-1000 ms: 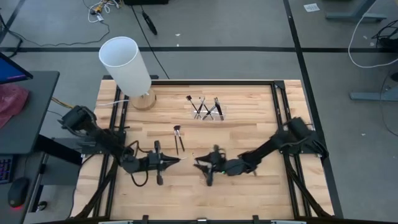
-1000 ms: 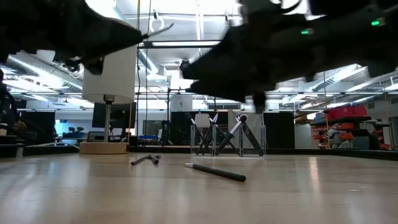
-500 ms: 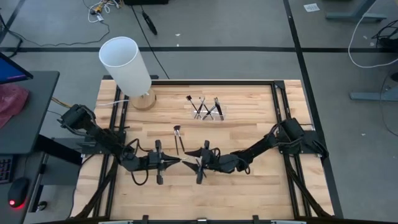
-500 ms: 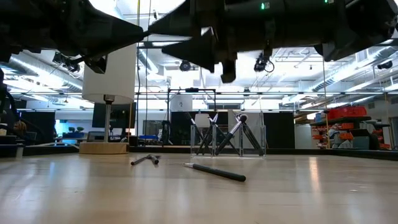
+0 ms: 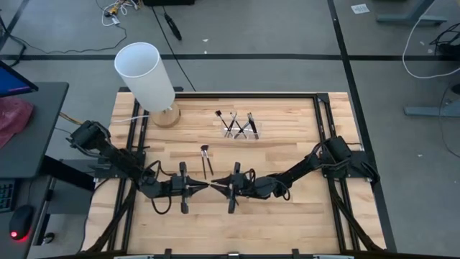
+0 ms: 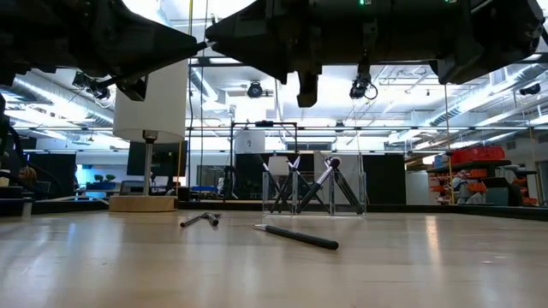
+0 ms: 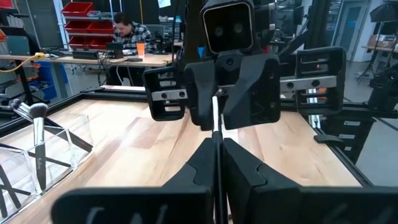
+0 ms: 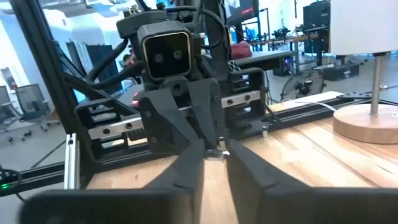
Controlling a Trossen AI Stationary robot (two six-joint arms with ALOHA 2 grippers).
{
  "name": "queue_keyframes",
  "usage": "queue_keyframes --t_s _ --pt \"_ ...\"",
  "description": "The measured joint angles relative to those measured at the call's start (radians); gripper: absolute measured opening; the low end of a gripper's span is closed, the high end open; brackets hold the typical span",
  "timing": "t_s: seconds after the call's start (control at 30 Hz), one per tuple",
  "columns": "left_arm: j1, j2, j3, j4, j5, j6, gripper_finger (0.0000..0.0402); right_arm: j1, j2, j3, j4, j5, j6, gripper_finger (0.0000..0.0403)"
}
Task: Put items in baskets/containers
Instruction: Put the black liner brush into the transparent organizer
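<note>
Brush (image 7: 216, 134) shows in wrist views, pinched by left claw (image 5: 205, 186) and right claw (image 5: 215, 187) tip-to-tip.

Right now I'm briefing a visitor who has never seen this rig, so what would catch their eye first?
Most striking are the two grippers meeting tip to tip above the table's middle: the left gripper shut on a thin brush, the right gripper closing on its other end. Next comes the tall white cylinder at the far left corner. Then the clear holder bristling with brushes, with loose ones lying nearer.
</note>
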Motion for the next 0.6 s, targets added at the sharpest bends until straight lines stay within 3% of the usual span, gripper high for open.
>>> queue_keyframes --t_s 0.13,0.33,0.43,0.6 --pt "0.0 0.0 0.0 -0.001 0.006 0.0 0.002 0.0 0.0 0.0 0.0 -0.011 -0.004 0.0013" --pt "0.0 0.0 0.0 -0.001 -0.004 0.007 0.0063 0.0 -0.014 -0.001 -0.061 0.014 -0.007 0.0011" --pt "-0.001 0.0 0.0 -0.017 -0.004 0.009 0.0099 0.001 -0.085 -0.002 -0.229 0.079 -0.005 0.0006" --pt "0.0 0.0 0.001 -0.12 -0.005 -0.031 0.0158 0.001 -0.308 -0.001 -0.692 0.206 0.122 0.0006"
